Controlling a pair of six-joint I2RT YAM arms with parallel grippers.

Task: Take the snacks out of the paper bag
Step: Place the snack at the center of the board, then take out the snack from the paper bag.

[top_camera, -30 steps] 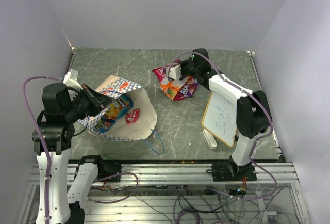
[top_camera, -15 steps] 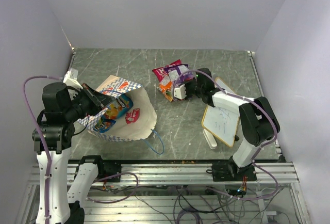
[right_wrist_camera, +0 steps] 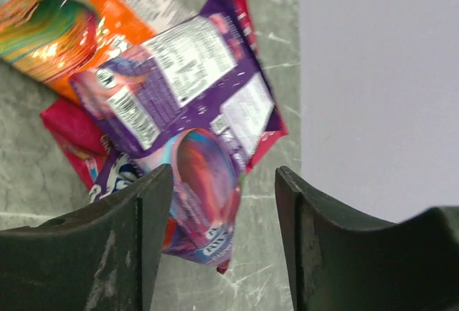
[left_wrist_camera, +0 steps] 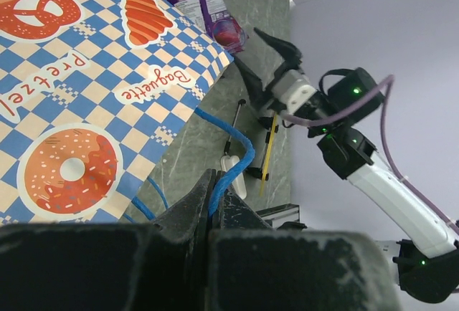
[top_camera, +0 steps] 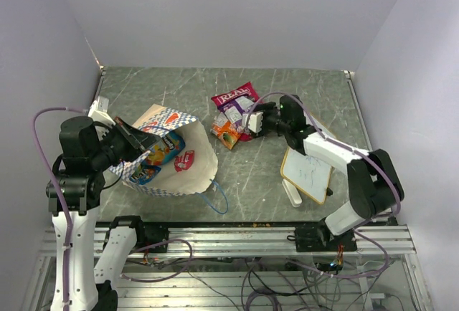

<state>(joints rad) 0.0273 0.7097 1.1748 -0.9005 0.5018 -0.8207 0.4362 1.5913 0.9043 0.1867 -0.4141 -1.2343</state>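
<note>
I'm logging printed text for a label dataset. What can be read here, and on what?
"Baguette": paper bag, by the baguette drawing.
"Pretzel": same bag, by the pretzel drawing.
Red bag: white lettering, too blurred.
Purple packet: fine print unreadable.
Whiteboard: handwriting too small.

A: Item one, the left arm [top_camera: 72,246]?
B: White links are alternating with black joints; a lilac cable [top_camera: 39,114] is looping off it.
A: Item two, the right arm [top_camera: 326,155]?
B: Same white-and-black build, lilac cable again; green lights [left_wrist_camera: 353,90] are glowing, and black fingers [right_wrist_camera: 122,239] are showing scuffs.
</note>
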